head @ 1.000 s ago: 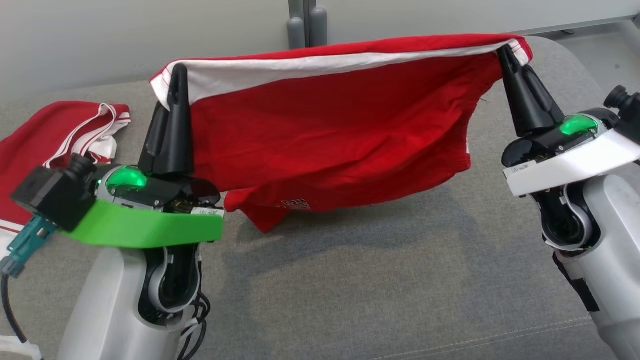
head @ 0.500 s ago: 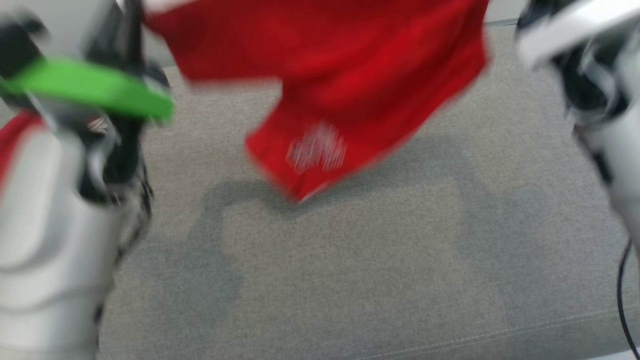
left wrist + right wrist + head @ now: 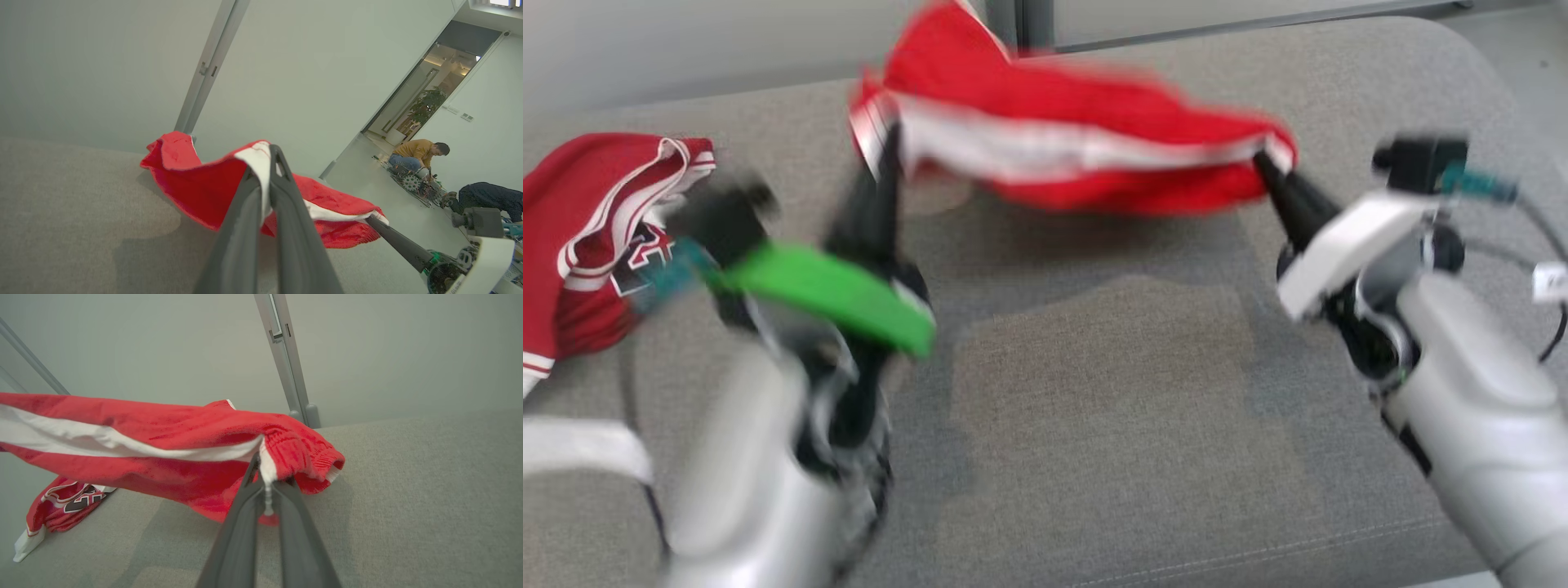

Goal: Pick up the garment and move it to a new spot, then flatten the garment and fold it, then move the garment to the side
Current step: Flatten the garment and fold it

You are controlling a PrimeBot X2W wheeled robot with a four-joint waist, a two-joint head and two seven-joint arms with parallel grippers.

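Note:
The garment (image 3: 1078, 139) is a pair of red shorts with a white band, stretched between both grippers above the far part of the grey cushion (image 3: 1094, 425). My left gripper (image 3: 882, 151) is shut on its left end, seen close up as left gripper (image 3: 265, 163) pinching the white band of the garment (image 3: 196, 183). My right gripper (image 3: 1262, 159) is shut on the right end; in the right wrist view the right gripper (image 3: 265, 473) clamps the ribbed edge of the garment (image 3: 163, 433). The cloth billows away from me, blurred in the head view.
A second red and white garment (image 3: 588, 229) lies crumpled at the cushion's far left, also seen as a red heap (image 3: 65, 506). A pale wall with a grey post (image 3: 1021, 24) stands behind. Two people (image 3: 421, 153) crouch on the floor far off to the right.
The shorts first hung down in a sheet, then swung; now they are flung out away from me, nearly level. Both arms have come lower and forward, still gripping. The camera shifted in between.

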